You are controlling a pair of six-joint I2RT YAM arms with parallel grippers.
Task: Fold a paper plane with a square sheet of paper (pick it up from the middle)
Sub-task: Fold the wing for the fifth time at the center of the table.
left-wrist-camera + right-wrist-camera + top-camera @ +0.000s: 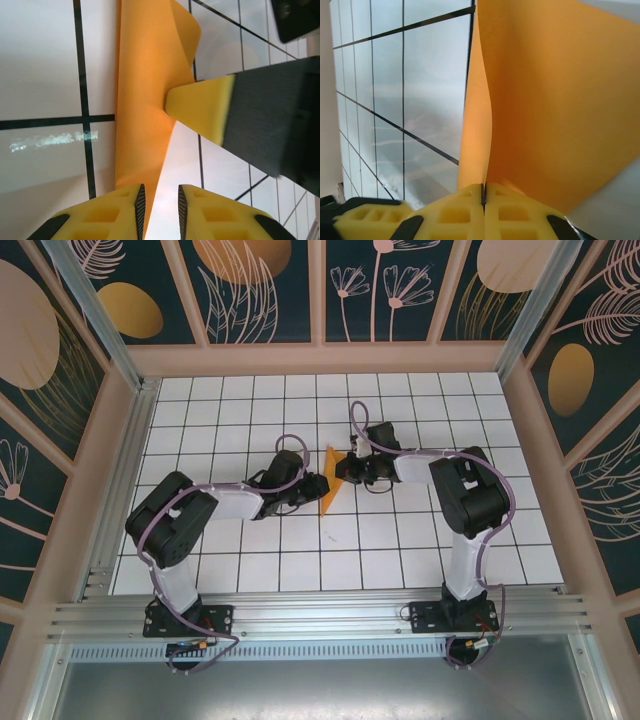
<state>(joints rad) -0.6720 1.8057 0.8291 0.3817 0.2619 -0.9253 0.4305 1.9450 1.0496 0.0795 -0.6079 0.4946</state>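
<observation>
The paper plane (pixel 331 483) is orange paper folded into a slim pointed shape, standing on edge on the white tiles between my two grippers. My right gripper (pixel 350 472) is shut on it from the right. In the right wrist view the paper plane (pixel 545 100) rises out of the closed right gripper (pixel 483 187). My left gripper (pixel 312 487) is at its left side. In the left wrist view the left gripper (pixel 160 192) is open by a narrow gap, and the paper plane (pixel 145 75) tapers down against the left pad. A right fingertip (pixel 200 107) presses the paper.
The white tiled floor (pixel 250 550) spreads around both arms. Patterned walls with pale wooden posts (pixel 320 358) close the back and sides. A metal rail (pixel 320 615) runs along the near edge under the arm bases.
</observation>
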